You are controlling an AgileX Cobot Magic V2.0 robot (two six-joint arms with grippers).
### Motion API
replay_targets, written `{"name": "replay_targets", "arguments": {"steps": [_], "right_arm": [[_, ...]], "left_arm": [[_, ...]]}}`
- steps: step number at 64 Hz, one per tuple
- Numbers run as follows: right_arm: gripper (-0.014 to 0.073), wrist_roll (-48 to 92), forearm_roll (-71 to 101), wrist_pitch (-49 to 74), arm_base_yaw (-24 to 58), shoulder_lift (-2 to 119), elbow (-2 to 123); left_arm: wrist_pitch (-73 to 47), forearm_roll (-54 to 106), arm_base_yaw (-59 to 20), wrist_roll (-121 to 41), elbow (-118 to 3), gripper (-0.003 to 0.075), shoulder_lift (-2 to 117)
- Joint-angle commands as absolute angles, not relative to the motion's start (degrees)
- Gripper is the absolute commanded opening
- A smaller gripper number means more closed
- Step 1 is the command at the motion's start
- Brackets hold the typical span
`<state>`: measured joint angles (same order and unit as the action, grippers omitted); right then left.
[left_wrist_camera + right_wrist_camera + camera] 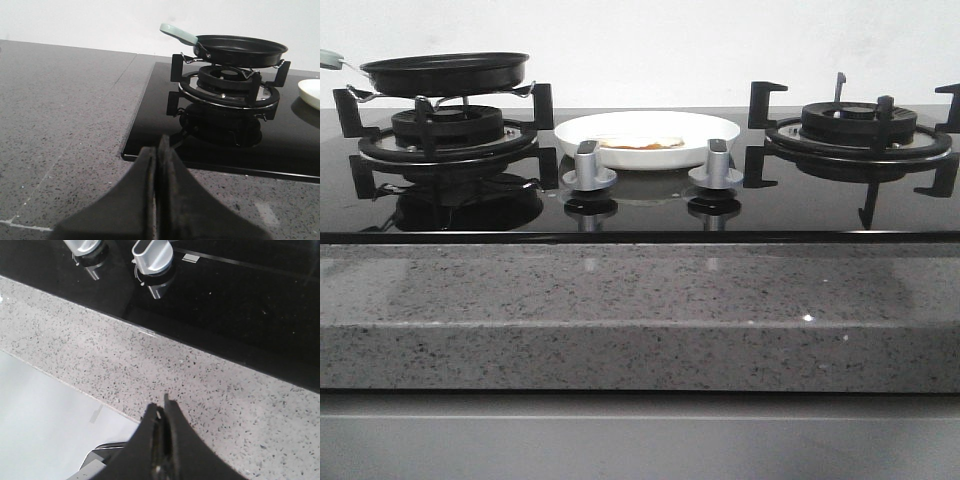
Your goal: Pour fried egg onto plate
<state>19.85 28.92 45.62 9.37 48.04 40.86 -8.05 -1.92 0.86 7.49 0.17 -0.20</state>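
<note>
The fried egg [642, 143] lies flat in the white plate [720, 131], which sits on the black glass hob between the two burners, behind the knobs. A slice of the plate's rim [310, 93] shows in the left wrist view. The small black frying pan [445, 72] rests on the left burner, its pale green handle [178, 34] pointing away from the plate. My left gripper [157, 150] is shut and empty, over the grey counter short of the hob's corner. My right gripper [161, 410] is shut and empty above the counter's front edge. Neither arm appears in the front view.
Two silver knobs [589, 166] [717, 163] stand on the glass in front of the plate. The right burner [858, 128] with black pan supports is bare. A speckled grey stone counter [640, 315] runs along the front, dropping to a pale floor [45, 415].
</note>
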Motion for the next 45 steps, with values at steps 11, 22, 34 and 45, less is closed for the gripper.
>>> {"name": "replay_targets", "arguments": {"steps": [11, 22, 34, 45], "right_arm": [[-0.0069, 20.6, 30.4, 43.3, 9.3, 47.5, 42.2], [-0.0069, 20.6, 30.4, 43.3, 9.3, 47.5, 42.2], [-0.0069, 20.6, 30.4, 43.3, 9.3, 47.5, 42.2], [-0.0069, 20.6, 30.4, 43.3, 9.3, 47.5, 42.2]], "left_arm": [[1.5, -3.7, 0.6, 10.3, 0.6, -0.0020, -1.2], [2.3, -2.6, 0.6, 8.9, 0.6, -0.0020, -1.2], [2.8, -1.5, 0.6, 7.7, 0.6, -0.0020, -1.2], [2.8, -1.5, 0.6, 7.7, 0.6, -0.0020, -1.2]]}}
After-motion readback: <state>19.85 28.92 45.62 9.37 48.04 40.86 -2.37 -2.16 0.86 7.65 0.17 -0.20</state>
